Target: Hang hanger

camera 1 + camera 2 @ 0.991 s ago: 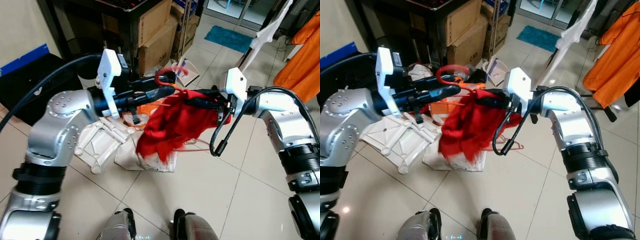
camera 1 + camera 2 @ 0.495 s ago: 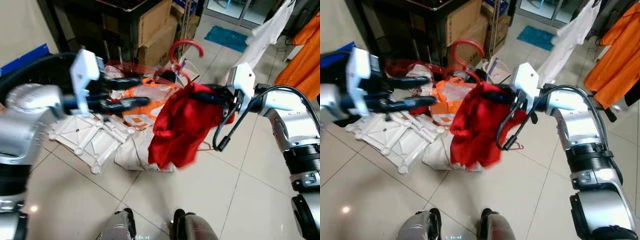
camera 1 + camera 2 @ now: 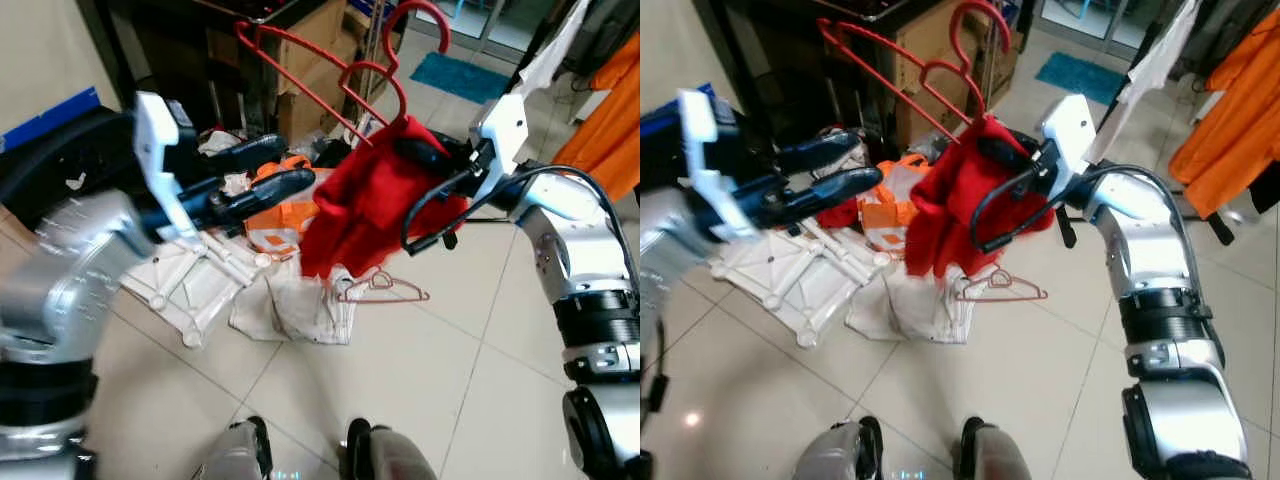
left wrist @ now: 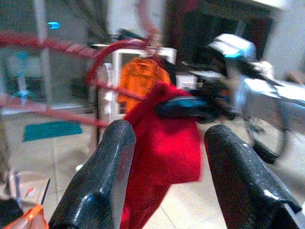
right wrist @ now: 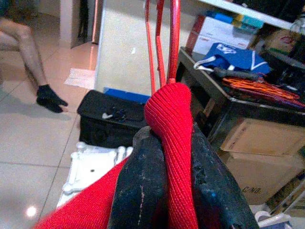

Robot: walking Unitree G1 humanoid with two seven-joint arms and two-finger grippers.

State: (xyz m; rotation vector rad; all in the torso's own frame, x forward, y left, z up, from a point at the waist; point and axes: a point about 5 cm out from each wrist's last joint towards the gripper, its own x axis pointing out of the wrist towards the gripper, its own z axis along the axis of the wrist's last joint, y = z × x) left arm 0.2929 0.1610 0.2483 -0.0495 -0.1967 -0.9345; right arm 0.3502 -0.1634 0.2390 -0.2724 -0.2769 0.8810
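A red hanger [image 3: 335, 72] sticks up and to the left out of a red cloth [image 3: 365, 205] that is draped on it. My right gripper [image 3: 420, 155] is shut on the bunched top of the red cloth [image 5: 174, 119], with the hanger's red rods [image 5: 164, 43] rising just beyond its fingers. It holds both high above the floor clutter. My left gripper [image 3: 290, 170] stands open to the left of the cloth, apart from it, with nothing between its fingers [image 4: 114, 157]. The red cloth [image 4: 164, 143] hangs straight ahead of that gripper.
On the floor below lie a pink wire hanger [image 3: 382, 290], a white cloth [image 3: 290, 310], an orange garment [image 3: 275, 215] and a white plastic frame [image 3: 190, 290]. Cardboard boxes [image 3: 310, 50] and a dark table stand behind. Orange clothing [image 3: 605, 110] hangs right. A person's leg [image 5: 28, 62] is nearby.
My right gripper has lifted the red cloth and hanger higher, so the hanger now stands tall. My left gripper has come off the bundle and drawn back to the left, open.
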